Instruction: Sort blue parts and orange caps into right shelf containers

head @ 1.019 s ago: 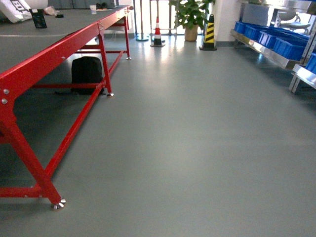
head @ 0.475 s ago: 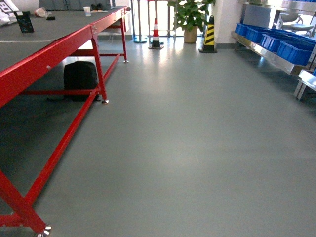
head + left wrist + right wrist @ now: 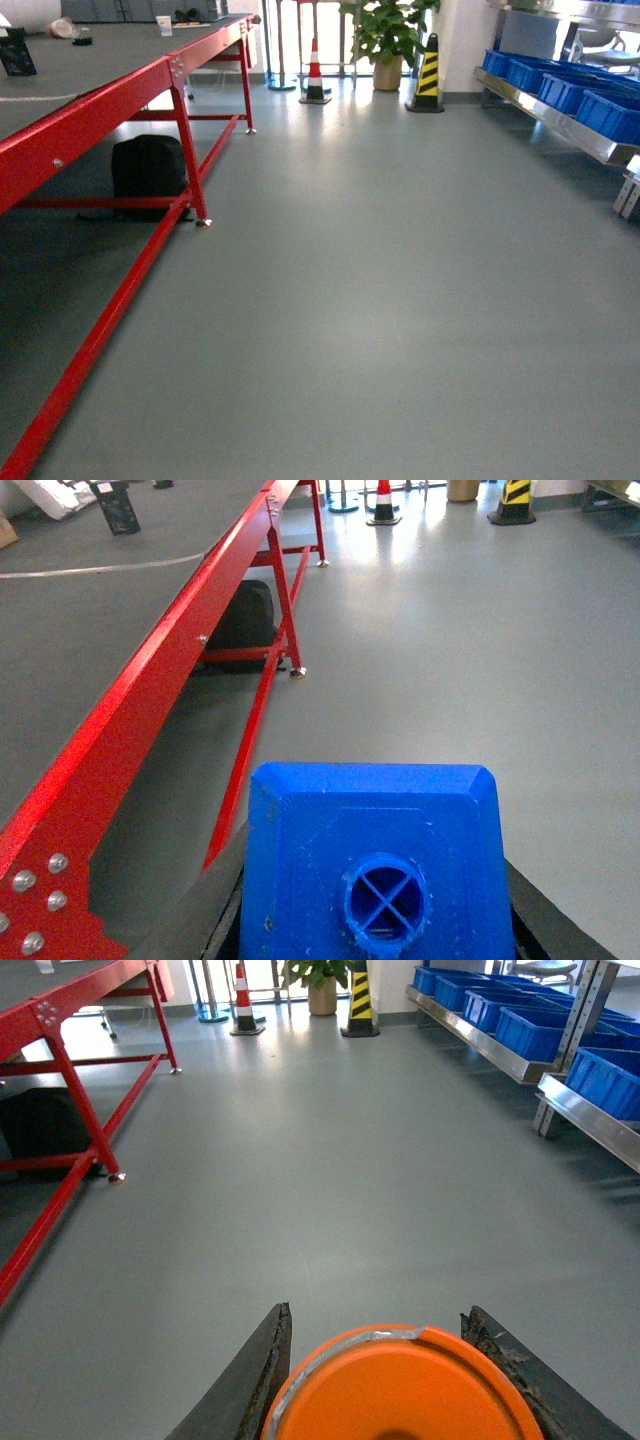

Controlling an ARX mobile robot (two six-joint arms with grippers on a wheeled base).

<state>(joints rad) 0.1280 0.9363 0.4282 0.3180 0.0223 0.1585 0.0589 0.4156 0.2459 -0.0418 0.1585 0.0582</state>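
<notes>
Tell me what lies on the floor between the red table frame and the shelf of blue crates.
Bare grey floor, as the head view shows, separates the red metal table frame from the large blue plastic crates.

Long red-framed table (image 3: 120,95) along the left side, grey tabletop (image 3: 70,70) carrying a white cup (image 3: 164,24) at the far end and a small black stand (image 3: 17,55) nearer. Beneath that table, beside one red leg, a black backpack (image 3: 148,172) on the grey floor (image 3: 380,300). Beyond the table's far end, an orange-and-white traffic cone (image 3: 315,75); right of the cone, a potted green plant (image 3: 385,40); right of the plant, a black-and-yellow striped cone (image 3: 428,75). Far across the floor from the table, a metal shelf (image 3: 560,118) along the right wall.
</notes>
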